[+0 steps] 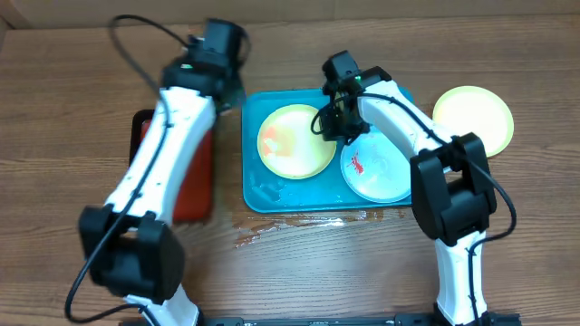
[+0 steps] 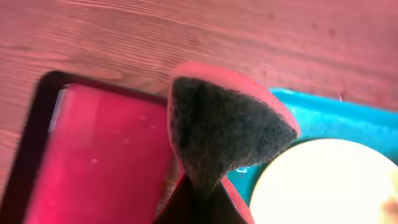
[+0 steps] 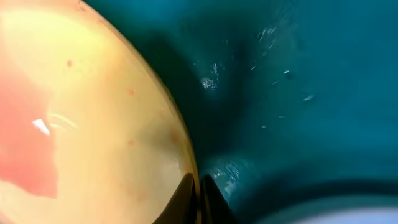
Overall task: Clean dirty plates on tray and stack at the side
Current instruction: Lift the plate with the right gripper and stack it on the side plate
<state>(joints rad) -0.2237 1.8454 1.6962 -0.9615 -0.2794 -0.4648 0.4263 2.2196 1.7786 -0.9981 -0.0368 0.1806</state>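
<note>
right hand (image 3: 199,200) shut, tips at rim of smeared yellow-green plate (image 3: 93,124), grip unclear | turquoise tray (image 3: 298,93) beneath | pale plate (image 1: 376,167) beside | left hand (image 2: 200,202) clamped on sponge (image 2: 224,130), red tray (image 2: 99,155) under it | wood tabletop (image 2: 186,37) beyond

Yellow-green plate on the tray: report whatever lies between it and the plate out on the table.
A pale blue-white round plastic plate, smeared red, lies between them, in the right half of the turquoise rectangular plastic tray.
</note>
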